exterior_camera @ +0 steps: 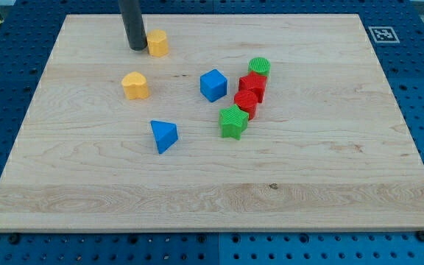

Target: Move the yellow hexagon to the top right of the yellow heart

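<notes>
The worktop [212, 199] is a pale wooden board with fine grain running across the view, lying on a blue perforated base [418, 51]. A black-and-white square marker [381, 34] sits at the board's upper right corner.

The arm carries no hand, only a smooth, dark, cylindrical rod, so nothing is clamped. The rod comes down from the view's top, and the tip [138, 48] rests on the board just left of the yellow hexagon [157, 43], touching it or very nearly so.

The yellow hexagon, a small faceted block, lies near the board's upper left. The yellow heart [135, 85] lies below it and slightly to the left, apart from it, so the hexagon sits to the heart's upper right.

Near the middle lies a blue cube [213, 85]; a blue triangular block [163, 135] lies below the heart. To the right, four ridged blocks run in a slanted line, each close against the next: a green cylinder [259, 68], a red block [252, 85], a second red block [246, 102] and a green star [232, 121].
</notes>
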`<control>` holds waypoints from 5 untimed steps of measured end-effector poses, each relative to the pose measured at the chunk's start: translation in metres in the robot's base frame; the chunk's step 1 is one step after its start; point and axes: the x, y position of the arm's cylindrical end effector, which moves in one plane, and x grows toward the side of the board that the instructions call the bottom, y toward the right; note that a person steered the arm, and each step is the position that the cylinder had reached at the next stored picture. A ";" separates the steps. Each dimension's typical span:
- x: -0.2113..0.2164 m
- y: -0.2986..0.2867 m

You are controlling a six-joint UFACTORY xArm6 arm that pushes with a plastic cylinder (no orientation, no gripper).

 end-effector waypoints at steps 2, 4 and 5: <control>-0.041 0.021; -0.004 0.053; 0.003 0.046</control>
